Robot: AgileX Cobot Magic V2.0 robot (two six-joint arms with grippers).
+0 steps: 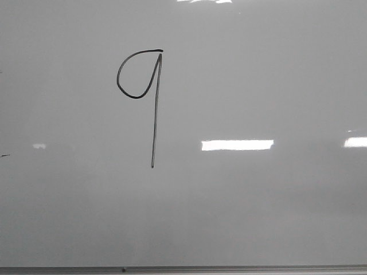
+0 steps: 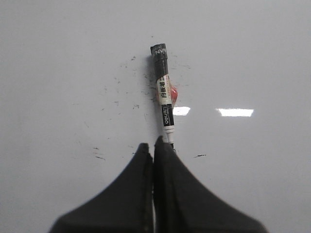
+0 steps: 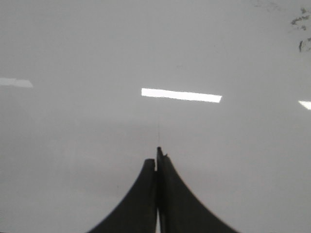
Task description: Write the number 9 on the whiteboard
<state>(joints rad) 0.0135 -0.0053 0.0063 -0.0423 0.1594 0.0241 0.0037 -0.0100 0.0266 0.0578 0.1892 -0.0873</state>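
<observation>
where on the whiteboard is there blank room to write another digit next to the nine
The whiteboard is bare to the right of the number 9, as far as the light reflection, and below its stem down to the grey edge strip. Near the left edge sit small stray tick marks.

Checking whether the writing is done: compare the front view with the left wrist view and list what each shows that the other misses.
Only the front view shows the number 9, complete with loop and stem, and the board's grey edge strip. Only the left wrist view shows the left gripper, shut on a marker, amid small stray ink specks. Both show the whiteboard with bright light reflections.
</observation>
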